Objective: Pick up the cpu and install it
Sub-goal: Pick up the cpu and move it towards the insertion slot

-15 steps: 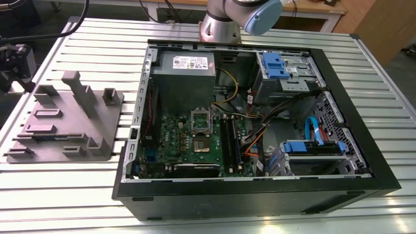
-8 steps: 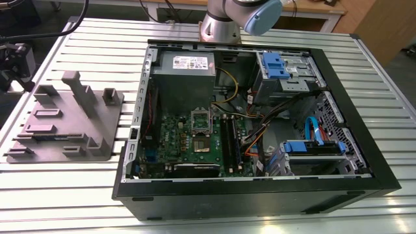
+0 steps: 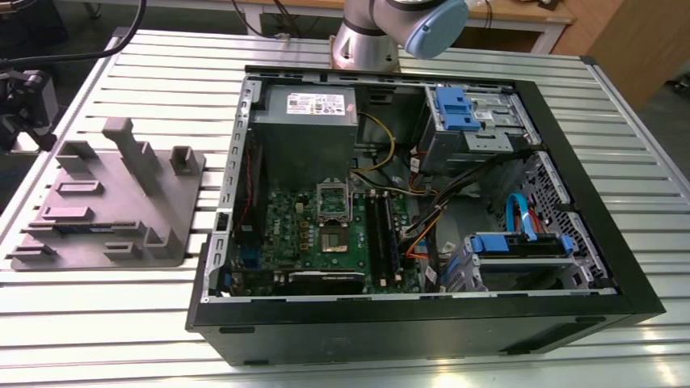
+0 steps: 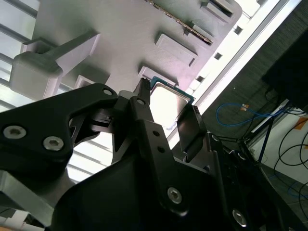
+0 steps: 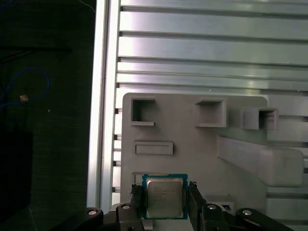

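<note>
Black gripper (image 5: 165,206) right up close in the first wrist view, fingers (image 5: 136,202) pressed against both sides of the cpu (image 5: 165,192), clamped on it, over the grey fixture plate (image 5: 192,154), slatted metal table (image 5: 202,53) beyond.

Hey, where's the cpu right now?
In both wrist views the cpu is up off the grey fixture plate, held in the claw; that plate lies on the slatted table at the exterior view's left, beside the computer case.
</note>
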Action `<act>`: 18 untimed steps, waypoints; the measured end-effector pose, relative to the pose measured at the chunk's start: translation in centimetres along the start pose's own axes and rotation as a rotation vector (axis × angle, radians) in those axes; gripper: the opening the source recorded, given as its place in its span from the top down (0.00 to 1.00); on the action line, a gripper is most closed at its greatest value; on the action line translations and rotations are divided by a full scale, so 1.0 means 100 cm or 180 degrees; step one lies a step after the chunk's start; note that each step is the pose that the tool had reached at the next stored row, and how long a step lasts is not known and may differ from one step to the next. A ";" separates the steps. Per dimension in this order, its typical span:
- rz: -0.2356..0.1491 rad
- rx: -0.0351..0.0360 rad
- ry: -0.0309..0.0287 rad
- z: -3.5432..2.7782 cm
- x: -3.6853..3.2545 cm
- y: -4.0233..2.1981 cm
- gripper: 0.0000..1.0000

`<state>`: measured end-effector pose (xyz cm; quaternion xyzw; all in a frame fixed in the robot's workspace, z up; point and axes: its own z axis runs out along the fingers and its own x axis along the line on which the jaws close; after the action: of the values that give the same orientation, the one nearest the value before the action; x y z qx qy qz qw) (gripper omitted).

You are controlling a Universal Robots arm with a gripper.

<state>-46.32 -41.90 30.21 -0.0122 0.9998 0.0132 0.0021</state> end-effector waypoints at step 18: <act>0.0000 0.0000 0.0000 -0.0184 -0.0001 0.0005 0.53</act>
<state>-46.32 -41.90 32.06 -0.0122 0.9998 0.0132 0.0021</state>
